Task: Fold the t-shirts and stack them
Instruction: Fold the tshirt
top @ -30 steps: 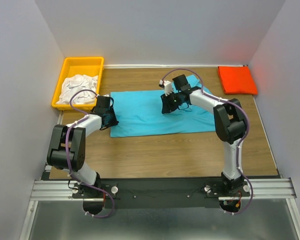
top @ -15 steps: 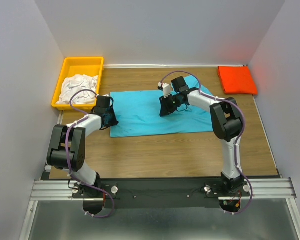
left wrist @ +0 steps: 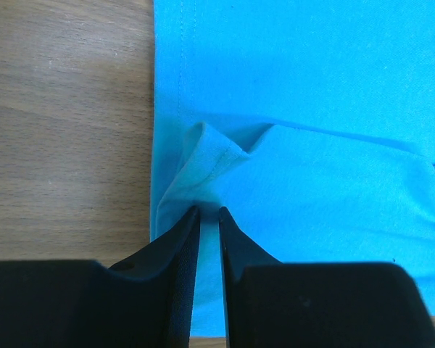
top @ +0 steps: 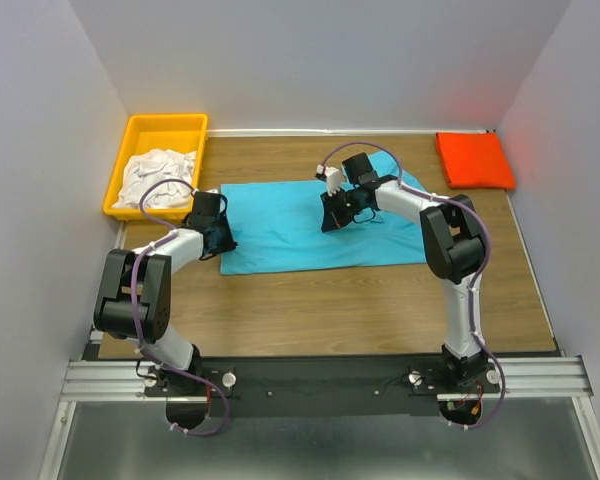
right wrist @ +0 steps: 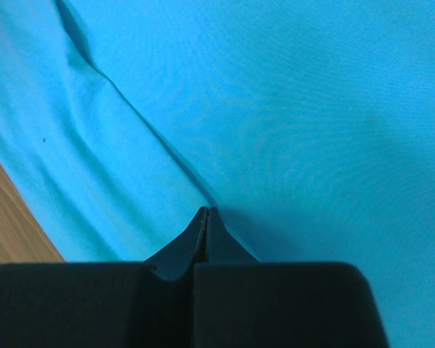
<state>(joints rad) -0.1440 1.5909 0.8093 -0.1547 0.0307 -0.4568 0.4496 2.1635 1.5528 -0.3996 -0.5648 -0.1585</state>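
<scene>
The turquoise-blue t-shirt (top: 290,232) lies spread flat in the middle of the table. My left gripper (top: 223,240) sits at its left edge. In the left wrist view its jaws (left wrist: 209,210) stand narrow, pinching a puckered fold of that shirt (left wrist: 312,109). My right gripper (top: 330,222) rests on the shirt's upper middle. In the right wrist view it (right wrist: 206,210) is shut, tips at the end of a crease in the cloth (right wrist: 312,109); whether cloth is caught between them cannot be told. The orange-red t-shirt (top: 475,160) lies folded at the back right. White t-shirts (top: 155,177) lie crumpled in the bin.
A yellow plastic bin (top: 165,121) stands at the back left corner. White walls close in the table on three sides. Bare wood (left wrist: 65,109) shows left of the turquoise shirt and along the front.
The right gripper's jaws have closed on the turquoise shirt, after shifting slightly left. The left gripper has held still on the shirt's edge.
</scene>
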